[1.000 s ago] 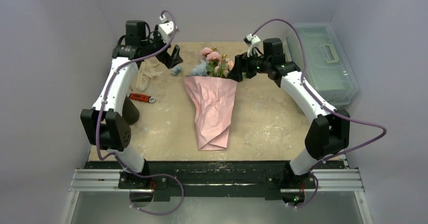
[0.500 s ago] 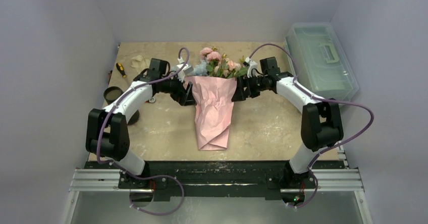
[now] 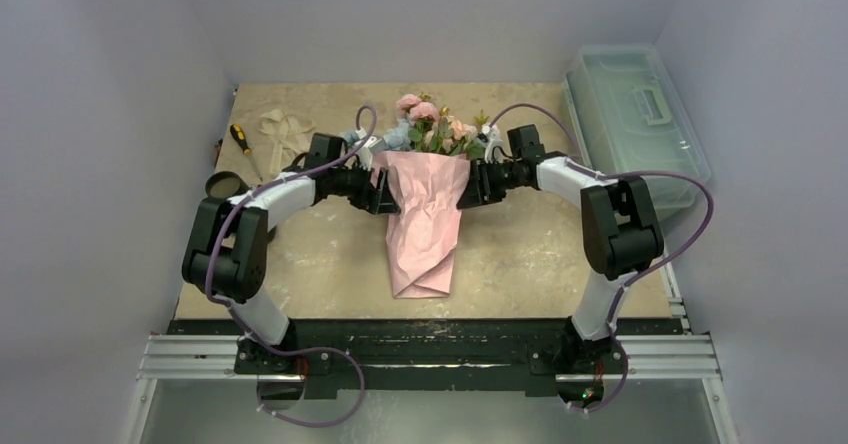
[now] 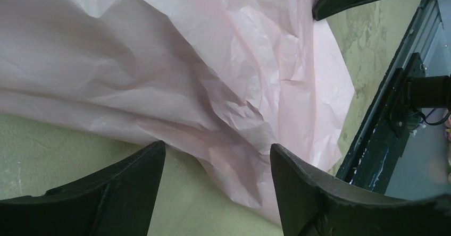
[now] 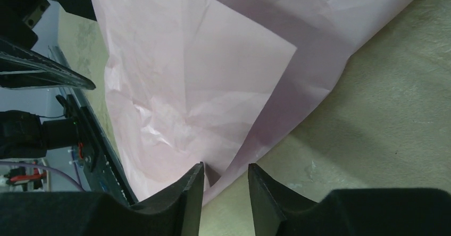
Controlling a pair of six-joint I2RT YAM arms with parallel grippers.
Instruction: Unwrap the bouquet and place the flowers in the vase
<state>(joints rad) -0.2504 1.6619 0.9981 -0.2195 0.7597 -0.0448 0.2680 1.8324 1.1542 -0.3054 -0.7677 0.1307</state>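
Observation:
The bouquet (image 3: 425,219) lies in the middle of the table, its pink crinkled paper pointing toward the arms. The flowers (image 3: 428,124), pink, peach and pale blue, stick out at the far end. My left gripper (image 3: 383,190) is at the paper's left edge. In the left wrist view its jaws (image 4: 215,151) stand wide open around a fold of pink paper (image 4: 213,87). My right gripper (image 3: 468,186) is at the paper's right edge. Its jaws (image 5: 224,168) stand narrowly apart with the paper's edge (image 5: 223,103) between them, not pinched. The dark vase (image 3: 227,181) stands at the left, partly behind my left arm.
A cream ribbon (image 3: 283,129) and a yellow-handled screwdriver (image 3: 240,138) lie at the back left. A clear lidded box (image 3: 635,124) stands along the right edge. The metal rail (image 3: 430,356) runs along the near edge.
Both arms came down to the sides of the paper; the left swung in from the back left. The right jaws have narrowed a lot, the left a little.

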